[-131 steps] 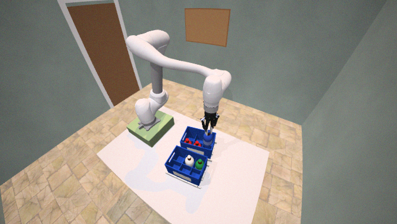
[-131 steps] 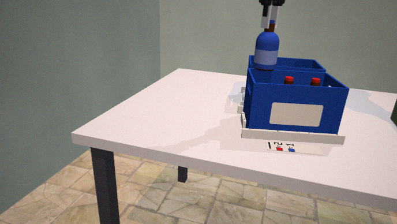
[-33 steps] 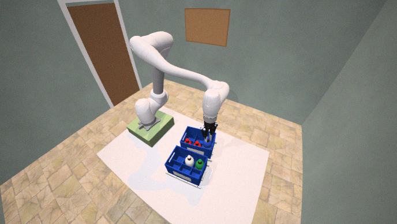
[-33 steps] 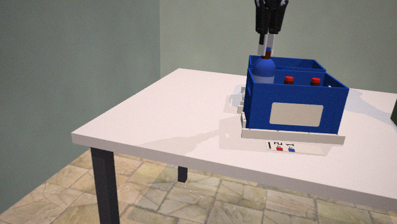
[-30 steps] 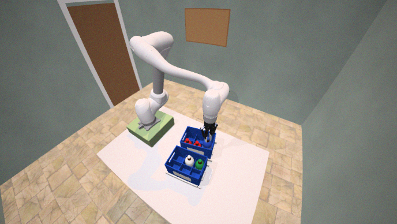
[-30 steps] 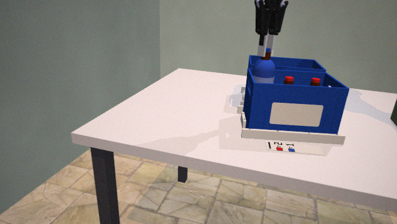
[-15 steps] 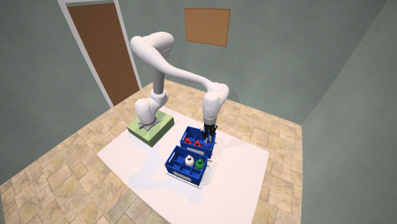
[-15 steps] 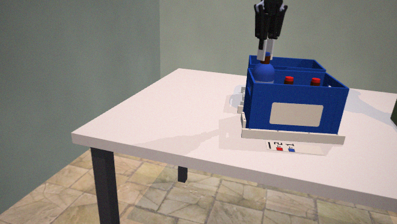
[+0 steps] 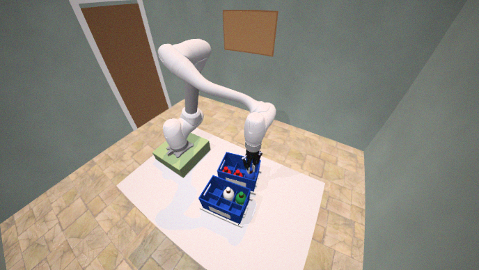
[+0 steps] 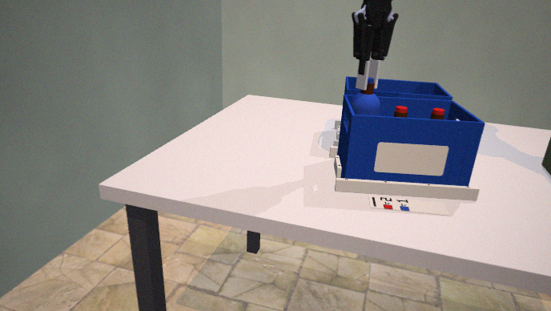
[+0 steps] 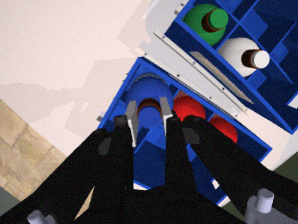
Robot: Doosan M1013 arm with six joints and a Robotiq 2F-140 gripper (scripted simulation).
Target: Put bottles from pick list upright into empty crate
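Green walls and a stone floor sit around your white counter [image 10: 224, 160]. Take the crate with the pick list beside it [image 10: 408, 160] as your landmark; it is the blue one with the pale panel on its side.

The pick list [image 10: 394, 203] lies flat on the counter just in front of this crate. It shows a black bar, a red square and a blue square, each with a number over it.

Two bottles with red caps [image 10: 401, 111] stand upright inside this crate, side by side.

Your gripper [image 10: 369, 80] hangs straight down over one end cell of this crate. Its jaws are narrow and pinch the brown neck of the blue bottle [image 10: 366, 103]. That bottle hangs upright, partly lowered into the cell, with its round blue shoulder poking above the rim.

Behind this crate is the other blue crate [image 9: 223, 200]. A white bottle [image 9: 228, 193] and a green bottle [image 9: 241, 197] stand in it, next to each other.
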